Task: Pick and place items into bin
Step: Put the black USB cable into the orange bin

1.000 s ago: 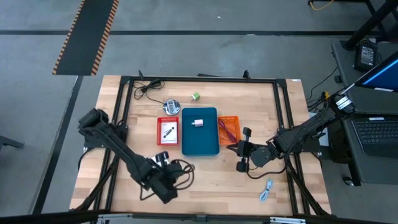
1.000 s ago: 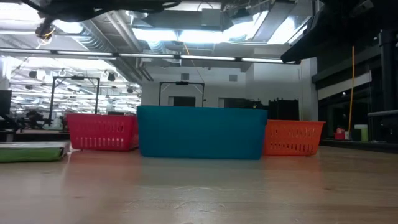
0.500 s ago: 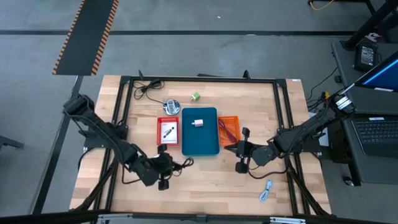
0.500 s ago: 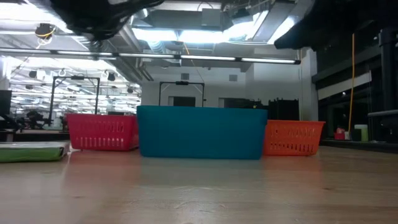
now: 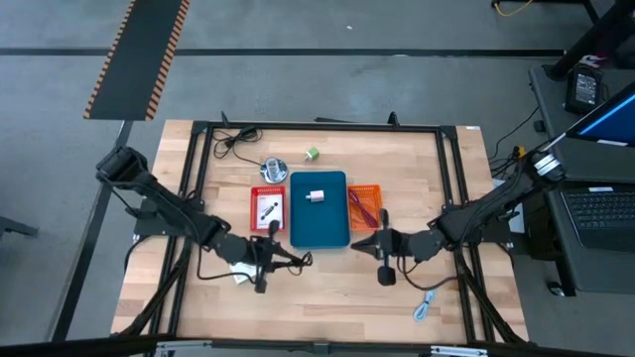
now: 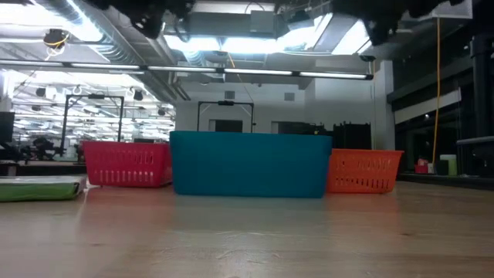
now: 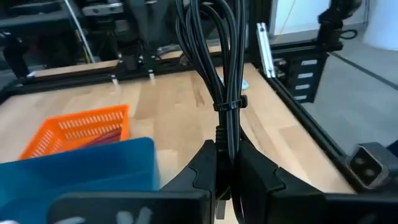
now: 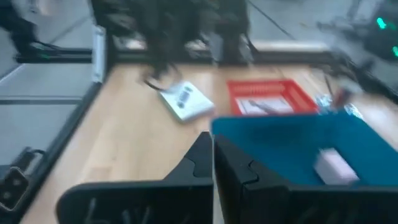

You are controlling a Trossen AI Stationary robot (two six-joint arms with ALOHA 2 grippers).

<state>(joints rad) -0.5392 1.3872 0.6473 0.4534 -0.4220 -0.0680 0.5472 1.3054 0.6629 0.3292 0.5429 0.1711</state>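
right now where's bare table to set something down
Free: the strip along the table's far edge right of the green cube, behind the teal bin and orange basket. Crowded: the near middle, where the left claw holds a black cable bundle and the right claw hovers.

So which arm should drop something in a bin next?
The left. Its gripper is shut on a coiled black cable, just in front of the red bin. The right gripper looks empty.
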